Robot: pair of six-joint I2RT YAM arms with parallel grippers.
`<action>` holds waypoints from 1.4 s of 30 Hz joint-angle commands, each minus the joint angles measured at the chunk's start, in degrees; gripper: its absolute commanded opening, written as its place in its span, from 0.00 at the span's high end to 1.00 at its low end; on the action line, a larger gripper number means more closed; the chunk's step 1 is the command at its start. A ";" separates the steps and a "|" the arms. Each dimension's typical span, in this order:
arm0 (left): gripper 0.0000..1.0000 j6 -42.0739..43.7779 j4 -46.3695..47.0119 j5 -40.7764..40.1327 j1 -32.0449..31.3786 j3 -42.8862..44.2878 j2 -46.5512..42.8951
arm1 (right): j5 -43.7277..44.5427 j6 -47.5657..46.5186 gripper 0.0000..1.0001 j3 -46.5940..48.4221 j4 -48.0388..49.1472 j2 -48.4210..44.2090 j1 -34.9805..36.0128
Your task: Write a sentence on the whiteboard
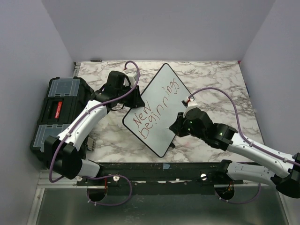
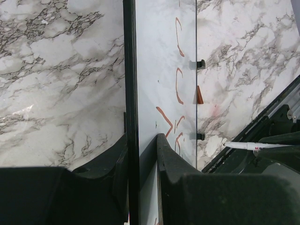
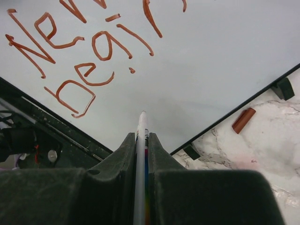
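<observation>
The whiteboard [image 1: 157,86] lies diagonally on the marble table, black-framed. Red lettering [image 1: 157,110] on it reads "New Beginnings" in two lines. My left gripper [image 1: 136,96] is shut on the board's upper-left edge. In the left wrist view its fingers [image 2: 161,145] clamp the black frame [image 2: 130,70] from both sides. My right gripper [image 1: 180,125] hovers over the board's lower right part, shut on a white marker [image 3: 141,136]. The marker tip points at bare white board [image 3: 211,56] just below the "Begi" strokes [image 3: 70,47]. Whether the tip touches I cannot tell.
A black toolbox [image 1: 58,110] stands at the left edge, beside the left arm. The marker's red cap [image 3: 243,120] lies on the marble just off the board's right edge. A black rail [image 1: 164,171] runs along the near edge. Grey walls close the sides and back.
</observation>
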 commanded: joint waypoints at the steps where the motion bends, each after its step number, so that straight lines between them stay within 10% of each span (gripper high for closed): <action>1: 1.00 6.89 -7.13 -6.97 -1.83 -0.92 3.37 | 5.35 -1.91 0.99 -0.40 -2.47 -1.44 0.27; 26: 1.00 8.95 -5.42 -8.37 -1.78 -1.16 4.33 | -5.89 -7.22 0.99 -5.18 6.45 -2.86 1.02; 42: 1.00 8.65 -5.34 -9.31 -1.82 -1.30 3.14 | 2.24 -11.25 0.99 -5.06 8.64 -0.84 7.02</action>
